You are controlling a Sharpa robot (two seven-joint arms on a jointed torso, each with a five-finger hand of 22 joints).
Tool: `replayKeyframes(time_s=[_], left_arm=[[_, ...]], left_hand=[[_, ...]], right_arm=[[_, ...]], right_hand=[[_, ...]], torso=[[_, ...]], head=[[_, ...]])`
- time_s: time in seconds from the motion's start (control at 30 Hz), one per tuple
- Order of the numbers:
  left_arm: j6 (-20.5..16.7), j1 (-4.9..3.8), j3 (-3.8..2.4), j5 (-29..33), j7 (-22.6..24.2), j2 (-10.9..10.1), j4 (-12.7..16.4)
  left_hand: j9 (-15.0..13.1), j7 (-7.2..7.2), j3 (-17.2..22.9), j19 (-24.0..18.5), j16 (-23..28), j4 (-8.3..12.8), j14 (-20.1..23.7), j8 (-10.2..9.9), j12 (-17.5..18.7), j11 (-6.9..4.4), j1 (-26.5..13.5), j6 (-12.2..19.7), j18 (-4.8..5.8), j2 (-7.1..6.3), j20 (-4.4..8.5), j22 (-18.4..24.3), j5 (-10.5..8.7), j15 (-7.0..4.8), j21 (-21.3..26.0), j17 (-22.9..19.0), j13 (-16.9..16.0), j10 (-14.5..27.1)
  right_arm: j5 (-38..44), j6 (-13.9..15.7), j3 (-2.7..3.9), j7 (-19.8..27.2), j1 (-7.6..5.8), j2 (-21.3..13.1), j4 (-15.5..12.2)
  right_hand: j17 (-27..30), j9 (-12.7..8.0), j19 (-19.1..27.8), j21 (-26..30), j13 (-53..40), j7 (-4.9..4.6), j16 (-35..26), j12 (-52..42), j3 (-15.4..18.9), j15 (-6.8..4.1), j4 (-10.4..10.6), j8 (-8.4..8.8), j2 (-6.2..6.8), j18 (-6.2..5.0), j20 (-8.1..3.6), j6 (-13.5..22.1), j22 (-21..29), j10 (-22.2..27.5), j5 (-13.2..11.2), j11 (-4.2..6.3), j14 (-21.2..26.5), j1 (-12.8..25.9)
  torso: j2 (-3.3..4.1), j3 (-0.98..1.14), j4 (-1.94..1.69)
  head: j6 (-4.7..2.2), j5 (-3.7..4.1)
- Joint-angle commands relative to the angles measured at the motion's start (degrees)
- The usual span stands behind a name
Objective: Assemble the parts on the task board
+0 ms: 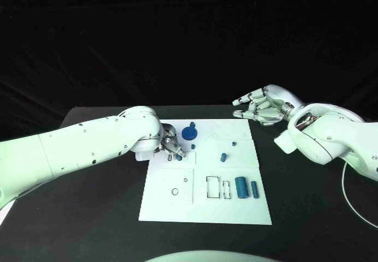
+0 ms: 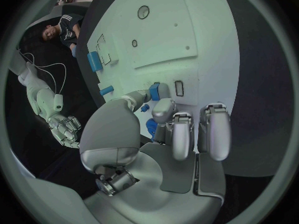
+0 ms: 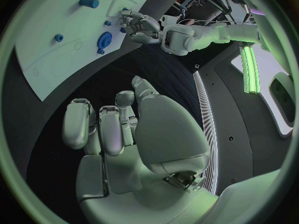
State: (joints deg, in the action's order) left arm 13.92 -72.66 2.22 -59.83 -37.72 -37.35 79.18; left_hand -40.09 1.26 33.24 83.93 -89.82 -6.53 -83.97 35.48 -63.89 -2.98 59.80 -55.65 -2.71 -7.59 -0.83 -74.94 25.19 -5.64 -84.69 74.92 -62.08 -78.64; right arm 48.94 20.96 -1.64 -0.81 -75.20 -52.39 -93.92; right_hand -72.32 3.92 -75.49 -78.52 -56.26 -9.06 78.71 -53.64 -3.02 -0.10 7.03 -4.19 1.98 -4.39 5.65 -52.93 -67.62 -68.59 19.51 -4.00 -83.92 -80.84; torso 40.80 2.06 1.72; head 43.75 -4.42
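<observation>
The left hand sits low over the task board near its left edge, thumb and a finger pinched on a small blue part, probably so it can be lined up with a slot there. The right hand hangs off the board's far right corner, fingers loosely curled around nothing (parked out of the way, I'd guess). The left arm hides what's under the palm, so I can't make out the target slot.
</observation>
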Motion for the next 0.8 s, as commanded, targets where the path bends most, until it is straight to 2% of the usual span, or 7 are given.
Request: replayKeyframes(time_s=[0.03, 0.17, 0.2, 0.3, 0.4, 0.57, 0.8], left_arm=[[2.1, 0.82, 0.60, 0.5, -0.3, 0.2, 0.1], [1.7, 0.82, 0.61, 0.0, -0.2, 0.1, 0.1], [1.5, 0.82, 0.61, -0.1, -0.2, 0.1, 0.1], [1.0, 0.83, 0.60, -0.5, -0.1, 0.0, 0.1], [0.6, 0.83, 0.59, -0.7, -0.1, 0.0, 0.0], [-0.5, 0.85, 0.51, -0.9, 0.0, -0.2, 0.1], [-2.0, 0.87, 0.22, -0.9, 0.1, -1.0, 1.2]], left_hand=[[0.1, -0.51, 2.9, 3.5, -0.2, 5.3, -6.0, -0.1, -0.2, -0.10, -1.4, -0.6, 1.09, -0.27, 0.54, -8.2, -0.24, -0.48, -0.2, 15.1, -0.1, -0.4], [0.4, -0.50, -3.1, 3.6, -0.2, 2.4, -6.0, -0.5, -0.3, -0.14, -4.9, -1.6, 1.16, -0.82, 0.66, -8.5, -0.67, -0.52, -0.4, 15.1, -0.3, -0.5], [0.5, -0.50, -5.2, 3.7, -0.2, 1.3, -6.0, -0.5, -0.3, -0.13, -6.1, -1.9, 1.19, -1.00, 0.66, -8.7, -1.80, -0.51, -0.5, 15.1, -0.3, -0.5], [0.8, -0.67, -10.3, 3.8, -0.2, -0.8, -6.0, -1.0, -0.6, -0.22, -6.9, -2.4, 1.24, -0.06, 0.77, -8.9, -12.69, -0.65, -0.6, 15.1, -0.6, -0.6], [1.1, -0.75, -13.7, 3.9, -0.2, -2.2, -6.0, -1.5, -0.8, -0.25, -6.6, -2.7, 1.28, 0.60, 0.85, -9.2, -17.49, -0.69, -0.8, 15.1, -0.9, -0.6], [1.2, -0.84, -18.1, 4.0, -0.2, -4.6, -6.0, -1.8, -1.1, -0.36, -6.0, -3.2, 1.36, 1.14, 0.94, -9.6, -18.78, -0.78, -1.0, 15.1, -1.3, -0.8], [1.2, -0.92, -21.3, 4.2, -0.2, -6.3, -6.0, -1.9, -1.4, -0.44, -4.9, -3.4, 1.43, 1.79, 0.99, -9.9, -19.47, -0.85, -1.2, 15.1, -1.5, -1.0]], right_arm=[[0.2, -0.8, 0.00, 0.3, 0.02, 0.0, -0.1], [0.1, -0.7, 0.00, 0.4, 0.02, 0.0, -0.1], [0.1, -0.7, 0.00, 0.4, 0.02, 0.0, -0.1], [0.0, -0.7, 0.00, 0.4, 0.02, 0.0, 0.0], [0.0, -0.7, 0.00, 0.5, 0.02, 0.0, -0.1], [0.0, -0.6, 0.00, 0.5, 0.02, -0.1, 0.0], [-0.1, -0.7, -0.02, 0.5, 0.03, -0.1, 0.1]], right_hand=[[0.1, 0.1, 0.5, 0.3, 0.1, -0.04, -0.3, -0.1, 0.0, -0.39, 0.0, -0.34, 0.20, -0.63, 0.14, -0.5, 0.1, -0.1, 0.2, 0.16, -2.4, 0.0], [0.2, 0.1, 0.6, 0.4, 0.3, -0.04, -0.3, 0.1, 0.1, -0.39, 0.1, -0.33, 0.25, -0.68, 0.14, -0.5, 0.3, 0.1, 0.2, 0.14, -2.4, 0.1], [0.2, 0.1, 0.6, 0.4, 0.3, -0.04, -0.3, 0.1, 0.1, -0.39, 0.1, -0.33, 0.25, -0.68, 0.14, -0.5, 0.3, 0.1, 0.2, 0.14, -2.4, 0.1], [0.2, 0.0, 0.7, 0.5, 0.4, -0.05, -0.4, 0.1, 0.1, -0.39, 0.1, -0.31, 0.33, -0.70, 0.14, -0.5, 0.4, 0.1, 0.2, 0.14, -2.3, 0.2], [0.3, 0.0, 0.7, 0.5, 0.5, -0.03, -0.4, 0.1, 0.2, -0.39, 0.2, -0.29, 0.41, -0.70, 0.14, -0.5, 0.5, 0.1, -0.4, 0.14, -2.3, 0.3], [0.3, 0.0, 0.7, 0.5, 0.5, -0.03, -0.5, 0.0, 0.3, -0.39, 0.2, -0.28, 0.42, -0.70, 0.13, -0.5, 0.5, 0.1, -0.7, 0.14, -2.3, 0.4], [0.3, 0.0, 0.7, 0.6, 0.5, -0.03, -0.5, -0.1, 0.4, -0.38, 0.3, -0.27, 0.40, -0.71, 0.13, -0.5, 0.5, 0.0, -0.9, 0.13, -2.3, 0.6]], torso=[[0.00, -0.01, -0.01], [-0.02, -0.01, 0.02], [-0.01, -0.01, 0.00], [-0.02, 0.01, 0.00], [-0.03, 0.01, 0.03], [-0.02, 0.01, 0.04], [0.01, -0.03, 0.00]], head=[[-0.01, 0.00], [-0.03, -0.02], [-0.04, -0.02], [-0.05, -0.01], [-0.05, -0.03], [-0.08, -0.02], [-0.22, 0.09]])
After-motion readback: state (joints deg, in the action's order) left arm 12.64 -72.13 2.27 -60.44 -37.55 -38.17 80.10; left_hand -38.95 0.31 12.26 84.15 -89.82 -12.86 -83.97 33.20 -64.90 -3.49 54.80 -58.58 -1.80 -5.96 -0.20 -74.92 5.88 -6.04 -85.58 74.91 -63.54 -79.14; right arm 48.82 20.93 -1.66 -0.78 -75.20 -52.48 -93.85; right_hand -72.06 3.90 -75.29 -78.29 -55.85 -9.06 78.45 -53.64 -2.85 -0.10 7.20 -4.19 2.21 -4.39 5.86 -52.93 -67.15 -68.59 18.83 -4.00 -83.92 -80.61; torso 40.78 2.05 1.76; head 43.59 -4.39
